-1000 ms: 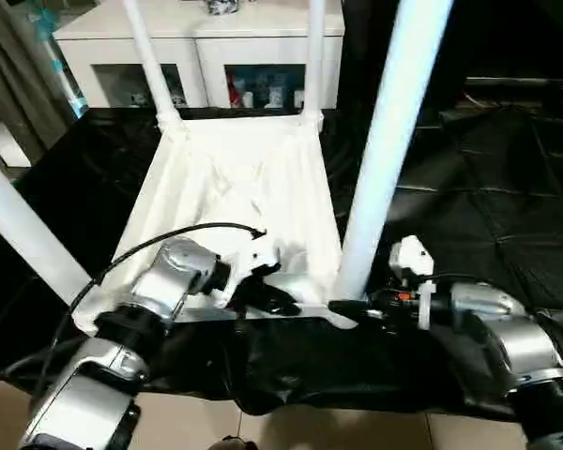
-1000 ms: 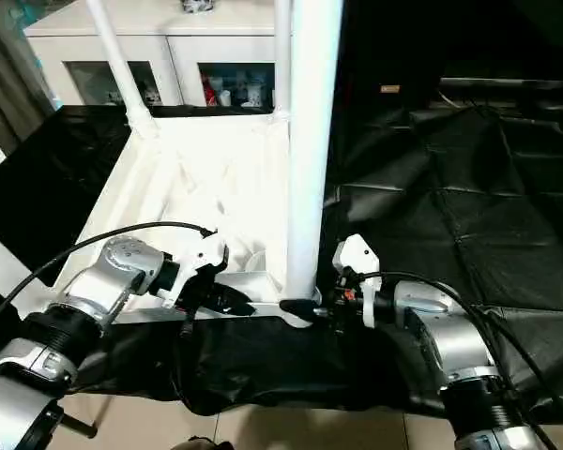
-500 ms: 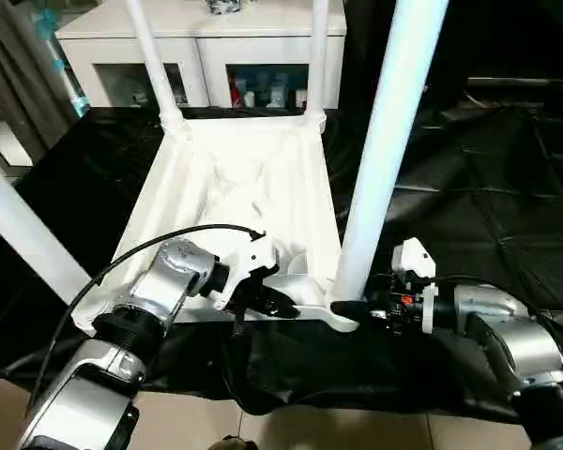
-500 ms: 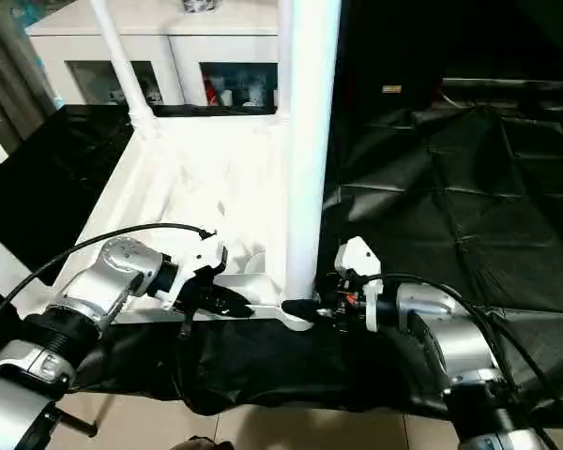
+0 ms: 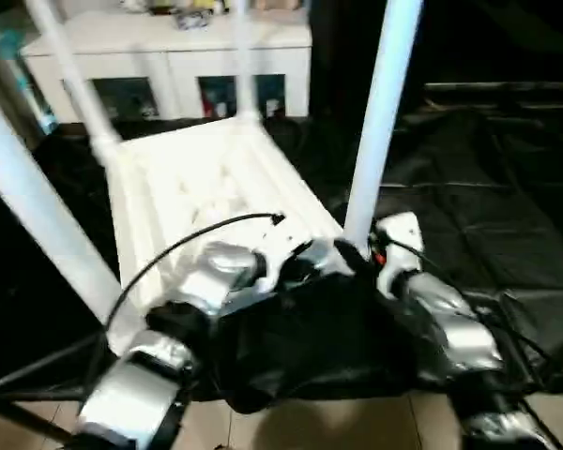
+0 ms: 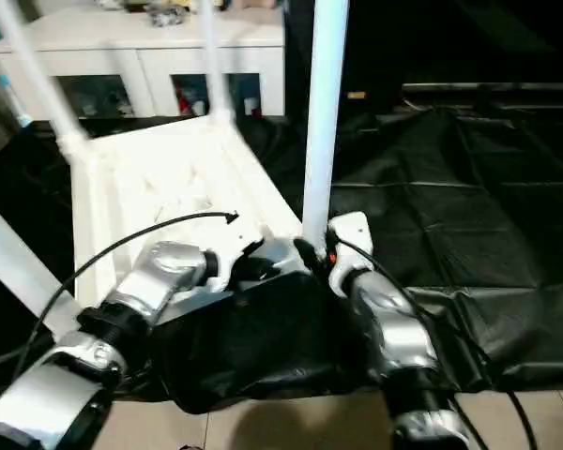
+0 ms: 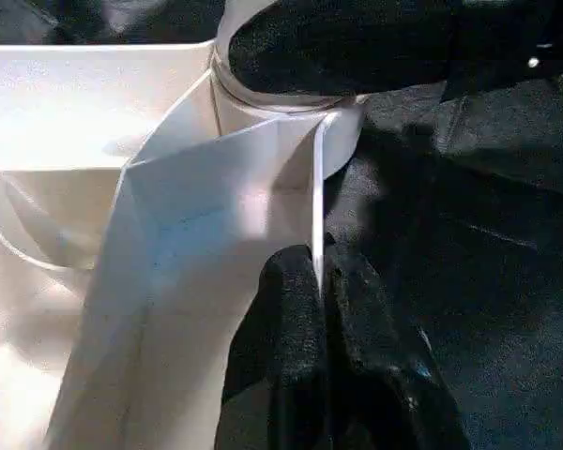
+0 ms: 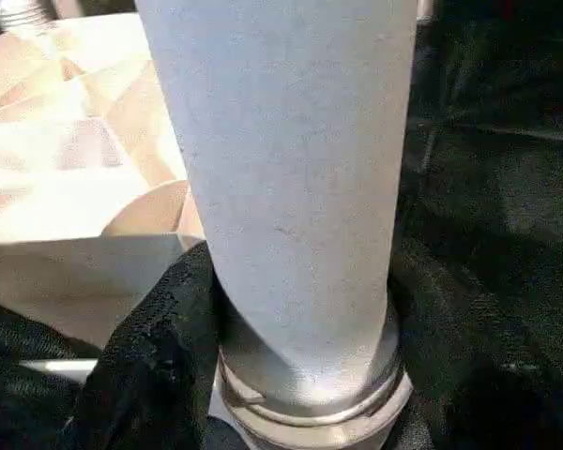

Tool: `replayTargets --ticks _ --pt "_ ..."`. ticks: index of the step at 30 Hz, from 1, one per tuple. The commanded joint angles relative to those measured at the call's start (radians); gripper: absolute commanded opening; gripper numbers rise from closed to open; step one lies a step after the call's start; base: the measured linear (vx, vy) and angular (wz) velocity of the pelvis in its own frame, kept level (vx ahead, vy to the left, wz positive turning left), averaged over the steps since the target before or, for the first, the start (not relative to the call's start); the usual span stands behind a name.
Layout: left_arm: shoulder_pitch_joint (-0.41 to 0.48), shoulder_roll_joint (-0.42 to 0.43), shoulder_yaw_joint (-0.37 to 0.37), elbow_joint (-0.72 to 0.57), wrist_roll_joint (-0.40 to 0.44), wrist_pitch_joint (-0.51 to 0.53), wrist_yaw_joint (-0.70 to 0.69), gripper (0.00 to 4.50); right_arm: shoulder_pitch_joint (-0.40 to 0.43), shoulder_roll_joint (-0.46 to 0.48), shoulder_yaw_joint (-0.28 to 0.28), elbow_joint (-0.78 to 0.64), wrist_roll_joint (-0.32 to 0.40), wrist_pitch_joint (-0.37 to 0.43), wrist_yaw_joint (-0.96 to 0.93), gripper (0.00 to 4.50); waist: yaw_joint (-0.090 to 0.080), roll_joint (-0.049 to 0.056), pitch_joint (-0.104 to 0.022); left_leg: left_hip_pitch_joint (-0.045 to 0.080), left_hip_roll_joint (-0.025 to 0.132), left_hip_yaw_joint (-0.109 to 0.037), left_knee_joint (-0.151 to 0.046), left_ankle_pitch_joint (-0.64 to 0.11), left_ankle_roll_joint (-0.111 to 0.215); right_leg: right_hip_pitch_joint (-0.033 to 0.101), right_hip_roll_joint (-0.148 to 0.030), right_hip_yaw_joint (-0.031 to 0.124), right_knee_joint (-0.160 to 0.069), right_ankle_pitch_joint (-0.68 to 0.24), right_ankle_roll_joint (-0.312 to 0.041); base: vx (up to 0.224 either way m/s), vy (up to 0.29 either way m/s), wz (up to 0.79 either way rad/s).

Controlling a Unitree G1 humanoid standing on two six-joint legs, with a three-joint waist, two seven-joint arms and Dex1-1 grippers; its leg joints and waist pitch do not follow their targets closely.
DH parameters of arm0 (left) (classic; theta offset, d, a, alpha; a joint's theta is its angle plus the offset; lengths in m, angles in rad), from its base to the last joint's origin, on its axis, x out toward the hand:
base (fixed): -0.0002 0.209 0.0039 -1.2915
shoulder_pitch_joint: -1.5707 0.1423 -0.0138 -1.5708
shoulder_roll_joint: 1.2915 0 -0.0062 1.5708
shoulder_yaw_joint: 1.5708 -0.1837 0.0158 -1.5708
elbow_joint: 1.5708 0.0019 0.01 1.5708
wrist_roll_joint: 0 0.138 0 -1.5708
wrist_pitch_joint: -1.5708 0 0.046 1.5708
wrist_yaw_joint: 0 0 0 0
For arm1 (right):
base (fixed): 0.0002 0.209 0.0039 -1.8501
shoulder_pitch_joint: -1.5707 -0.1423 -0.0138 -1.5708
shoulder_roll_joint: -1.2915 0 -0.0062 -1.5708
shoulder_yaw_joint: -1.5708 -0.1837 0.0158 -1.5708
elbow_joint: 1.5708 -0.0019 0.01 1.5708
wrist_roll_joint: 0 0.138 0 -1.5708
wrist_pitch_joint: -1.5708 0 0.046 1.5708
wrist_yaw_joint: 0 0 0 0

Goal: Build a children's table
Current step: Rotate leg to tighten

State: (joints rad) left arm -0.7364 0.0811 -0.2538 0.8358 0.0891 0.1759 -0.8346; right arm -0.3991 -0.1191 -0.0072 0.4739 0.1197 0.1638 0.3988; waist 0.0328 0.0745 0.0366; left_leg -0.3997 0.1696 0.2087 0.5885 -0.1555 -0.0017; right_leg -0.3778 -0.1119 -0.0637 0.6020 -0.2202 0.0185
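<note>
The white tabletop (image 5: 197,187) lies upside down on the black cloth, ribs up, with four white legs standing in its corner sockets. My left gripper (image 5: 305,265) is at the near right corner. In the left wrist view it (image 7: 317,291) is shut on the thin rim wall beside the socket. My right gripper (image 5: 352,251) is at the foot of the near right leg (image 5: 375,122). In the right wrist view its black fingers (image 8: 159,356) are shut on that leg's flared base (image 8: 310,394). The near left leg (image 5: 38,216) leans across the left side.
White cabinets with glass fronts (image 5: 169,66) stand behind the table. Black cloth (image 5: 488,187) covers the surface to the right and is bunched up (image 5: 300,337) under my forearms at the near edge. Tiled floor (image 5: 310,427) shows below.
Both grippers have moved forward with the tabletop's near right corner, and the tabletop has swung so its far end points left. The cloth has bunched up in front. The view has also shifted.
</note>
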Motion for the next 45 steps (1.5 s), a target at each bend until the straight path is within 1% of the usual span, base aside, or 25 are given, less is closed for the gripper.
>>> replayTargets --ticks 1,4,5,7,10,12,14,16,17,19,24,26,28,29,30,32,35,37,38,39,40,42,43,44,45 --pt "-0.013 -0.066 -0.018 -0.018 -0.026 -0.027 -0.023 0.0 0.015 0.065 0.076 0.038 0.014 0.03 0.076 3.04 -0.005 -0.015 -0.043 0.038 0.058 -0.053 -0.098 -0.533 -0.063 0.003 -0.053 0.036 -0.107 -0.411 -0.145 0.0 0.0 0.0" --pt "-0.001 -0.04 -0.034 -0.037 -0.028 -0.043 -0.088 0.0 0.024 0.035 0.096 0.003 0.02 0.022 0.15 3.15 -0.002 -0.014 -0.049 0.028 0.061 -0.049 -0.102 -0.454 -0.037 0.015 -0.05 0.036 -0.094 -0.274 -0.173 0.0 0.0 0.0" --pt "0.004 -0.025 -0.039 -0.044 -0.028 -0.045 -0.114 0.0 0.029 0.015 0.103 -0.009 0.018 0.015 0.177 3.31 0.001 -0.009 -0.049 0.028 0.062 -0.048 -0.101 -0.44 -0.03 0.016 -0.051 0.036 -0.094 -0.236 -0.184 0.0 0.0 0.0" --pt "0.015 0.01 -0.051 -0.062 -0.033 -0.058 -0.177 0.0 0.042 -0.03 0.112 -0.043 0.037 0.013 0.258 3.51 0.005 -0.011 -0.051 0.029 0.061 -0.044 -0.096 -0.419 -0.012 0.019 -0.053 0.037 -0.092 -0.207 -0.2 0.0 0.0 0.0" --pt "0.034 0.067 -0.062 -0.096 -0.05 -0.081 -0.291 0.0 0.058 -0.114 0.129 -0.084 0.057 -0.005 0.398 3.51 0.012 -0.014 -0.06 0.026 0.061 -0.038 -0.084 -0.322 0.039 0.027 -0.052 0.036 -0.08 -0.087 -0.232 0.035 -0.015 0.02" --pt "0.041 0.084 -0.066 -0.108 -0.055 -0.082 -0.326 0.0 0.06 -0.134 0.129 -0.092 0.065 -0.002 0.429 3.51 0.024 -0.011 -0.063 0.021 0.061 -0.031 -0.074 -0.23 0.083 0.031 -0.052 0.033 -0.068 0.003 -0.265 0.026 -0.014 0.02" --pt "0.055 0.121 -0.074 -0.13 -0.059 -0.092 -0.403 0.0 0.061 -0.181 0.124 -0.104 0.072 -0.004 0.504 3.51 0.039 -0.011 -0.067 0.024 0.064 -0.028 -0.066 -0.177 0.108 0.029 -0.051 0.031 -0.061 0.055 -0.279 0.0 0.0 0.0" --pt "0.061 0.143 -0.073 -0.139 -0.065 -0.095 -0.445 0.0 0.062 -0.215 0.122 -0.118 0.081 0.001 0.563 3.51 0.05 -0.009 -0.068 0.022 0.065 -0.028 -0.063 -0.149 0.123 0.028 -0.049 0.028 -0.055 0.073 -0.284 0.0 0.0 0.0" --pt "0.062 0.158 -0.074 -0.145 -0.069 -0.094 -0.473 0.0 0.064 -0.236 0.124 -0.127 0.085 0.003 0.595 3.51 0.058 -0.006 -0.07 0.026 0.068 -0.029 -0.063 -0.151 0.125 0.024 -0.047 0.027 -0.053 0.067 -0.283 0.0 0.0 0.0" --pt "0.064 0.172 -0.077 -0.152 -0.076 -0.093 -0.496 0.0 0.065 -0.255 0.128 -0.135 0.088 0.001 0.622 3.51 0.062 -0.004 -0.067 0.026 0.071 -0.03 -0.066 -0.162 0.118 0.022 -0.046 0.028 -0.053 0.046 -0.282 0.0 0.0 0.0" --pt "0.069 0.207 -0.079 -0.165 -0.088 -0.088 -0.561 0.0 0.065 -0.285 0.128 -0.142 0.108 -0.004 0.673 3.14 0.059 -0.005 -0.059 0.029 0.072 -0.032 -0.081 -0.299 0.04 0.019 -0.049 0.031 -0.065 -0.095 -0.269 0.0 0.0 0.0" --pt "0.071 0.211 -0.08 -0.169 -0.09 -0.088 -0.571 0.0 0.069 -0.287 0.129 -0.155 0.12 0.005 0.686 2.93 0.056 -0.006 -0.059 0.03 0.072 -0.033 -0.084 -0.318 0.023 0.019 -0.05 0.032 -0.067 -0.111 -0.262 0.0 0.0 0.0" --pt "0.072 0.214 -0.082 -0.171 -0.093 -0.088 -0.582 0.0 0.077 -0.289 0.132 -0.173 0.13 0.017 0.702 2.79 0.055 -0.005 -0.06 0.029 0.071 -0.033 -0.084 -0.313 0.02 0.02 -0.049 0.033 -0.066 -0.098 -0.26 0.0 0.0 0.0" --pt "0.07 0.213 -0.083 -0.166 -0.094 -0.089 -0.584 0.0 0.081 -0.291 0.134 -0.178 0.133 0.021 0.707 2.66 0.054 0.008 -0.063 0.03 0.07 -0.033 -0.081 -0.301 0.02 0.018 -0.049 0.033 -0.062 -0.076 -0.262 0.0 0.0 0.0" --pt "0.068 0.211 -0.084 -0.16 -0.093 -0.092 -0.583 0.0 0.086 -0.292 0.136 -0.181 0.134 0.023 0.709 2.66 0.052 0.001 -0.064 0.031 0.07 -0.032 -0.08 -0.292 0.022 0.018 -0.047 0.032 -0.062 -0.047 -0.266 0.0 0.0 0.0" --pt "0.066 0.207 -0.084 -0.153 -0.091 -0.095 -0.574 0.0 0.091 -0.291 0.137 -0.181 0.129 0.02 0.704 2.55 0.053 0.004 -0.065 0.028 0.068 -0.031 -0.077 -0.269 0.033 0.021 -0.048 0.031 -0.058 -0.012 -0.274 0.0 0.0 0.0" --pt "0.056 0.189 -0.075 -0.128 -0.074 -0.099 -0.511 0.0 0.097 -0.27 0.133 -0.168 0.103 0.013 0.64 2.4 0.052 0.001 -0.065 0.026 0.067 -0.03 -0.074 -0.258 0.042 0.022 -0.049 0.031 -0.059 -0.007 -0.277 0.0 0.0 0.0" --pt "0.045 0.172 -0.066 -0.105 -0.062 -0.098 -0.453 0.0 0.095 -0.249 0.128 -0.148 0.077 0.011 0.569 2.38 0.049 0.001 -0.062 0.027 0.066 -0.031 -0.077 -0.277 0.032 0.018 -0.049 0.031 -0.063 -0.044 -0.271 0.0 0.0 0.0" --pt "0.032 0.153 -0.055 -0.079 -0.053 -0.092 -0.391 0.0 0.09 -0.225 0.123 -0.124 0.049 0.009 0.492 2.38 0.045 0.0 -0.06 0.027 0.067 -0.033 -0.08 -0.308 0.016 0.019 -0.051 0.032 -0.068 -0.093 -0.263 0.0 0.0 0.0" --pt "0.024 0.136 -0.047 -0.065 -0.051 -0.088 -0.352 0.0 0.084 -0.204 0.118 -0.1 0.028 0.002 0.432 2.37 0.038 -0.009 -0.053 0.026 0.064 -0.035 -0.085 -0.358 -0.005 0.018 -0.052 0.033 -0.075 -0.174 -0.249 0.0 0.0 0.0" --pt "0.02 0.128 -0.043 -0.059 -0.051 -0.085 -0.334 0.0 0.08 -0.192 0.115 -0.087 0.018 -0.002 0.401 2.37 0.038 -0.006 -0.051 0.028 0.063 -0.037 -0.086 -0.38 -0.018 0.018 -0.055 0.033 -0.078 -0.221 -0.24 0.0 0.0 0.0" --pt "0.004 0.097 -0.032 -0.035 -0.043 -0.072 -0.258 0.0 0.061 -0.147 0.096 -0.041 -0.003 0.001 0.287 2.36 0.02 -0.008 -0.046 0.032 0.06 -0.044 -0.092 -0.45 -0.055 0.014 -0.056 0.034 -0.09 -0.348 -0.204 0.0 0.0 0.0" --pt "-0.006 0.076 -0.025 -0.024 -0.038 -0.06 -0.209 0.0 0.052 -0.116 0.083 -0.024 -0.001 0.013 0.231 2.34 0.016 -0.008 -0.047 0.032 0.061 -0.047 -0.093 -0.457 -0.059 0.015 -0.056 0.034 -0.091 -0.357 -0.197 0.0 0.0 0.0" --pt "-0.017 0.047 -0.012 -0.013 -0.037 -0.042 -0.145 0.0 0.044 -0.078 0.07 -0.009 -0.001 0.028 0.164 2.32 0.01 -0.033 -0.044 0.028 0.061 -0.045 -0.096 -0.461 -0.055 0.013 -0.053 0.035 -0.095 -0.36 -0.189 0.0 0.0 0.0" --pt "-0.018 0.042 -0.01 -0.011 -0.037 -0.039 -0.134 0.0 0.043 -0.072 0.068 -0.007 0.0 0.03 0.154 2.32 0.014 -0.016 -0.046 0.035 0.061 -0.046 -0.094 -0.458 -0.055 0.008 -0.058 0.037 -0.095 -0.369 -0.187 0.0 0.0 0.0"
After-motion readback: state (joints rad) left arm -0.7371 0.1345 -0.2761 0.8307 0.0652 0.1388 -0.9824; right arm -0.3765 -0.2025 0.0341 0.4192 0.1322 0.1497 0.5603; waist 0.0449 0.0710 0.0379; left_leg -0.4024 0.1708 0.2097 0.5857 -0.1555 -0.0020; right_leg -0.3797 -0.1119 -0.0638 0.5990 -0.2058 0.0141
